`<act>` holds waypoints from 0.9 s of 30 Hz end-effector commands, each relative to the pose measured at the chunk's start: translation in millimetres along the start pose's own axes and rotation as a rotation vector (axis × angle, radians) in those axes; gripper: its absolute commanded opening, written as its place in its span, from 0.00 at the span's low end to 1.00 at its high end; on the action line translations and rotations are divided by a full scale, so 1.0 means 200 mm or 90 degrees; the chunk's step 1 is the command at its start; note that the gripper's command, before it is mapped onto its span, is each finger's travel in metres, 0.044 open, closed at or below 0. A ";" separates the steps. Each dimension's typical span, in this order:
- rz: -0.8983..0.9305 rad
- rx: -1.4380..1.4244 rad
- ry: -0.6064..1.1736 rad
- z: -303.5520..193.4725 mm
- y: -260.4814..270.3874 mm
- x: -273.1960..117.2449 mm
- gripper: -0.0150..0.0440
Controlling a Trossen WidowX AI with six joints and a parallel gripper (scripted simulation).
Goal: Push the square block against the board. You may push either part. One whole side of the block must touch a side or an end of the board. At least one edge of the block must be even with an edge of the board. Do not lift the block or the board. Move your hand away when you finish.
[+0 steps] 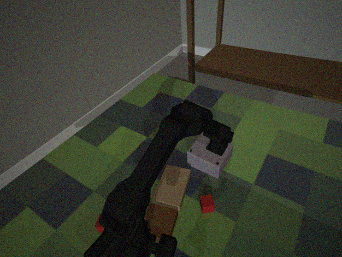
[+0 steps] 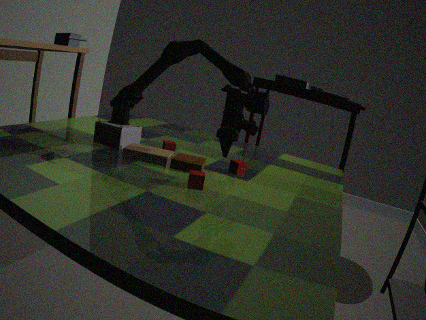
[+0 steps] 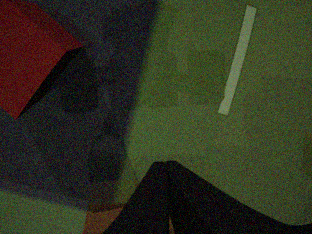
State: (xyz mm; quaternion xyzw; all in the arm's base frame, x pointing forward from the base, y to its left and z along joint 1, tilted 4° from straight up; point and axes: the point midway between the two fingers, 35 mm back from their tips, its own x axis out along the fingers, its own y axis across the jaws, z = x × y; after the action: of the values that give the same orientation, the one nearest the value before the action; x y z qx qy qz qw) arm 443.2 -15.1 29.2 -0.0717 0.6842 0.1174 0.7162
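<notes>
The brown square block [image 1: 162, 218] [image 2: 187, 161] sits flat at the far end of the light wooden board [image 1: 172, 191] [image 2: 148, 150] from the arm's base. Its side appears to meet the board's end, with no clear gap. Their visible long edges look nearly in line; a small offset cannot be ruled out. The arm hides the block's other edge in the top view. My gripper [image 2: 225, 155] [image 3: 164, 171] is shut and empty, raised a little beyond the block's outer end. A corner of the block [image 3: 99, 222] shows at the bottom of the wrist view.
A red cube [image 1: 207, 203] [image 2: 196, 180] stands beside the block. Another red cube [image 2: 237, 167] is just beyond my fingertips, and a third [image 2: 169, 145] is behind the board. The pale base box [image 1: 204, 163] [image 2: 130, 136] stands by the board's other end.
</notes>
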 end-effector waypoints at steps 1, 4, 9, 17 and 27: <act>0.000 -0.001 0.004 -0.01 0.00 -0.02 0.25; 0.000 0.000 0.005 -0.06 0.00 -0.02 0.25; 0.000 0.001 0.006 -0.15 -0.01 0.00 0.25; 0.000 0.001 0.006 -0.16 -0.01 0.26 0.25; 0.000 0.001 0.007 -0.21 -0.01 0.26 0.25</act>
State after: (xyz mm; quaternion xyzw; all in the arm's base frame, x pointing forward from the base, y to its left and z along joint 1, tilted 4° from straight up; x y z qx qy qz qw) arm 408.5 -22.9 -23.6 -0.0689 0.6877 0.1152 0.7135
